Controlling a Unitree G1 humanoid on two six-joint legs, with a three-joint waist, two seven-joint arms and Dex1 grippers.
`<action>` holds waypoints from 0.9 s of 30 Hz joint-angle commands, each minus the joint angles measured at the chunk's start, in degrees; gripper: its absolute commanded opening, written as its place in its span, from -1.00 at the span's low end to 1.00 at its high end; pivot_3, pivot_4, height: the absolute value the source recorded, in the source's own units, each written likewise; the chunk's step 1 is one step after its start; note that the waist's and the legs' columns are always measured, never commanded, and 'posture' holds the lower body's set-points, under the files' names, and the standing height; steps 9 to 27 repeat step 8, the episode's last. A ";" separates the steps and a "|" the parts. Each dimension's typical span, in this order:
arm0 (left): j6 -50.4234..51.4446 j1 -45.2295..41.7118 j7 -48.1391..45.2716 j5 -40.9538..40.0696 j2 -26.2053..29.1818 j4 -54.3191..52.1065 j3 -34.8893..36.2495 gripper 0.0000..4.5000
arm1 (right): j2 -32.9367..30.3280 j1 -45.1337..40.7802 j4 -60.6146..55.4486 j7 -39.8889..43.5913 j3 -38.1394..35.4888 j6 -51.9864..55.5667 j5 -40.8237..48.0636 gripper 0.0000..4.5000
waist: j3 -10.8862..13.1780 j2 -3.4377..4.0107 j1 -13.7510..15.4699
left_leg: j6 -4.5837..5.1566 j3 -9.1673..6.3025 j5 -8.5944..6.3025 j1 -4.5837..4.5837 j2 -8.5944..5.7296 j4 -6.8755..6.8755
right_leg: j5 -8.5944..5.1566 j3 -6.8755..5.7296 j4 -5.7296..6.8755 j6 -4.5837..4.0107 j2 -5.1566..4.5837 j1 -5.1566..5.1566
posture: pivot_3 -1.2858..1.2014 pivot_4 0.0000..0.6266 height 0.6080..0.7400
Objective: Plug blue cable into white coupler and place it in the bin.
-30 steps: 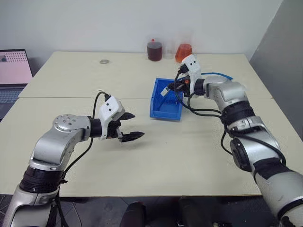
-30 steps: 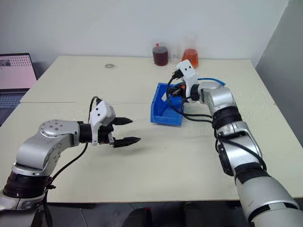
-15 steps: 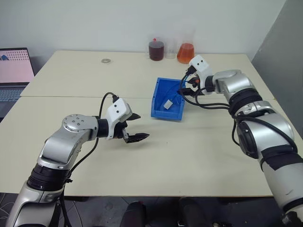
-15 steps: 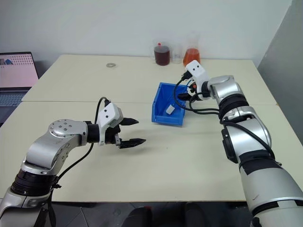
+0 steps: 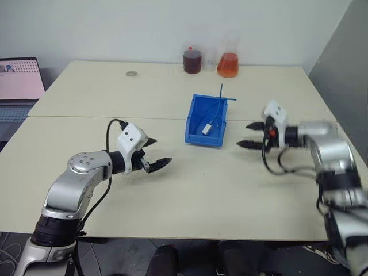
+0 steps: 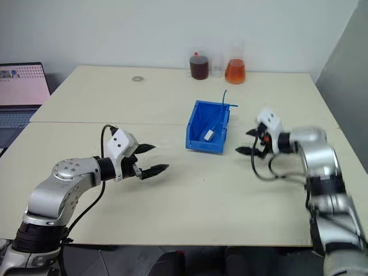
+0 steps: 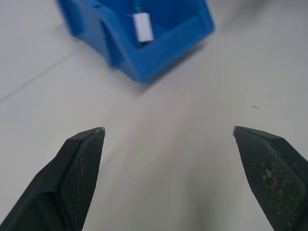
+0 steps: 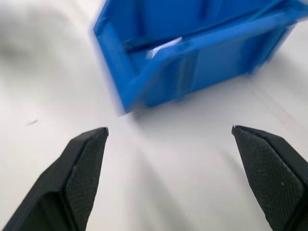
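Cable (image 5: 215,115) with coupler (image 5: 206,129) lying lengthwise inside the bin (image 5: 195,136) mid-table, far end poking over its back rim. Right claw (image 5: 249,134) just beside, left claw (image 5: 155,152) farther; both spread, empty.

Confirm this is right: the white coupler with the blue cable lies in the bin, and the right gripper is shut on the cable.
Not quite. The white coupler with the blue cable does lie in the bin, but the right gripper holds nothing: the left eye view shows it open beside the bin, apart from the cable.
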 commanded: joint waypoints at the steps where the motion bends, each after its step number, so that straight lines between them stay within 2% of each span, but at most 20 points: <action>1: -2.80 1.80 8.97 2.82 -2.36 -0.57 6.12 1.00 | 7.27 8.52 -21.53 -13.13 -12.46 5.11 8.27 0.94 | 0.01 0.01 -0.33 | -0.01 0.01 0.00 0.02 -0.03 -0.01 | 0.01 0.05 0.02 0.02 0.00 -0.01 | 0.03 -0.52 1.00; 4: -4.28 2.86 10.64 2.25 -2.83 1.56 9.65 1.00 | 10.45 13.38 -28.43 -19.52 -15.51 7.36 10.19 0.94 | 0.02 -0.01 -0.49 | -0.02 0.09 0.01 0.22 -0.11 0.01 | -0.12 0.11 0.12 0.33 0.03 0.03 | 0.03 -0.52 1.00; 8: -6.43 2.07 11.35 1.51 -3.20 5.02 11.89 1.00 | 9.08 15.50 -30.76 -22.81 -15.17 7.83 11.01 0.94 | 0.03 -0.01 -0.34 | -0.03 0.18 0.02 0.72 -0.13 0.04 | -0.03 -0.03 -0.09 0.45 0.23 0.66 | 0.03 -0.52 1.00; 27: -6.43 2.07 11.35 1.51 -3.20 5.02 11.89 1.00 | 9.08 15.50 -30.76 -22.81 -15.17 7.83 11.01 0.94 | 0.03 -0.01 -0.34 | -0.03 0.18 0.02 0.72 -0.13 0.04 | -0.03 -0.03 -0.09 0.45 0.23 0.66 | 0.03 -0.52 1.00</action>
